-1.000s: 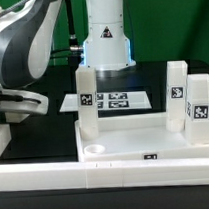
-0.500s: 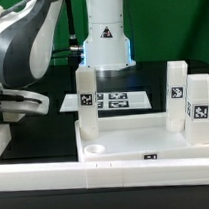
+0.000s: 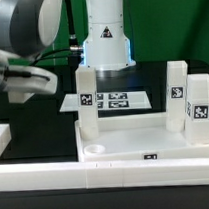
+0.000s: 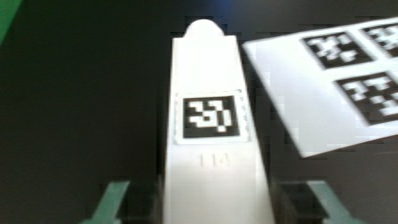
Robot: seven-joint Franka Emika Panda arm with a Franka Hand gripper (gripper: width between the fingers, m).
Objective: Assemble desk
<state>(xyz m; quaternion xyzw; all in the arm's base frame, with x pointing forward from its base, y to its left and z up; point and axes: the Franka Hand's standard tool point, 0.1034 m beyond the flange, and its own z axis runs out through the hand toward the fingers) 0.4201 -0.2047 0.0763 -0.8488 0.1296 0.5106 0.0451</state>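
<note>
One leg (image 4: 210, 120) is sitting clamped between the claw (image 4: 210, 200) fingers in my wrist view, held lengthwise so I'm keeping it aligned for seating. Rightward in the exterior view, the tabletop (image 3: 145, 148) is lying on the counter, three legs standing at it, presumably ready for the fourth.

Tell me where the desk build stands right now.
Done: three legs stand upright on the tabletop, one at the exterior view's left and two at its right. In hand: the wrist view shows the gripper closed on a fourth leg, beside the marker board. Left: fitting that leg to the tabletop.
</note>
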